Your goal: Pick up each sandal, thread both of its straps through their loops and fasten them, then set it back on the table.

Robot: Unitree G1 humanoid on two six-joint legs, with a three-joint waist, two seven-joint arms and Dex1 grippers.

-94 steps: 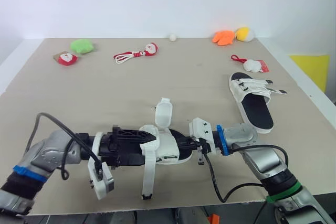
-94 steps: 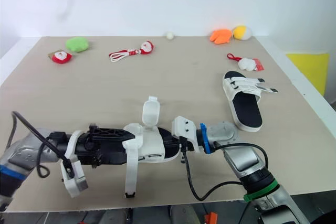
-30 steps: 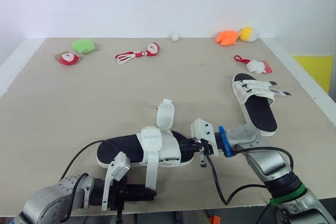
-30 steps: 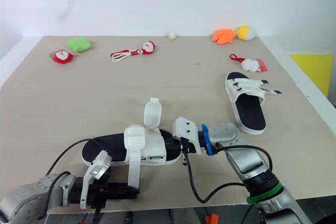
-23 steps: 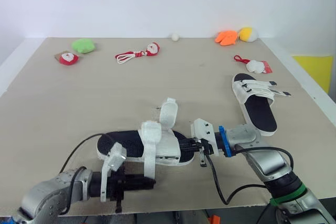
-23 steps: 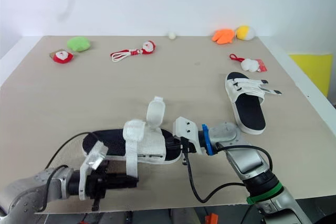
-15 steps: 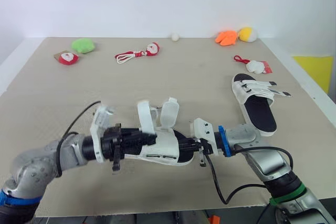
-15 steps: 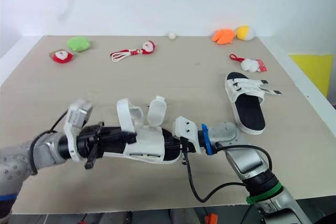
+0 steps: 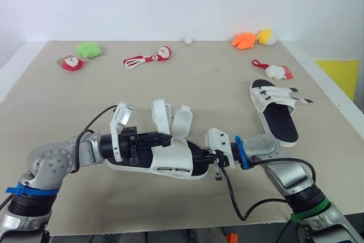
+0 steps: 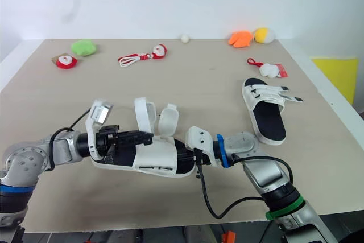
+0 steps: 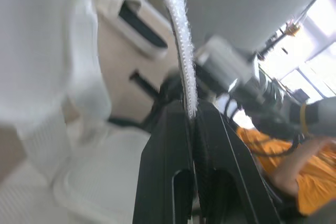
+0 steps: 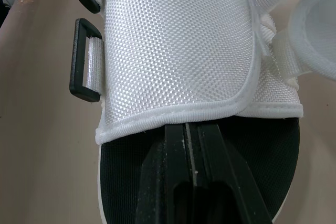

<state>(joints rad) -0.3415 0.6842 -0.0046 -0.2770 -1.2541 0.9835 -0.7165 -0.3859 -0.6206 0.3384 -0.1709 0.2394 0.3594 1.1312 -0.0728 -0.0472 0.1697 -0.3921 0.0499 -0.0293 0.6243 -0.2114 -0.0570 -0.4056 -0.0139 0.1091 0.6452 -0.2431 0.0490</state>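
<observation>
Left eye view, showing likely light white sandal at front of table, right gripper shut with its tips tucked under the upper at its toe end, left gripper pinching one soft, floppy strap upright, best held near its tip.

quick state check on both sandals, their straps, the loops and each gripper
left gripper: jaws shut on pinched strap
right gripper: jaws shut, tips tucked under the near sandal's upper
near sandal: between the two grippers, unfastened
pinched strap: standing up, not threaded
other strap: standing loose, not threaded
loops: both empty
far sandal: flat on the table, straps laid across its upper
</observation>
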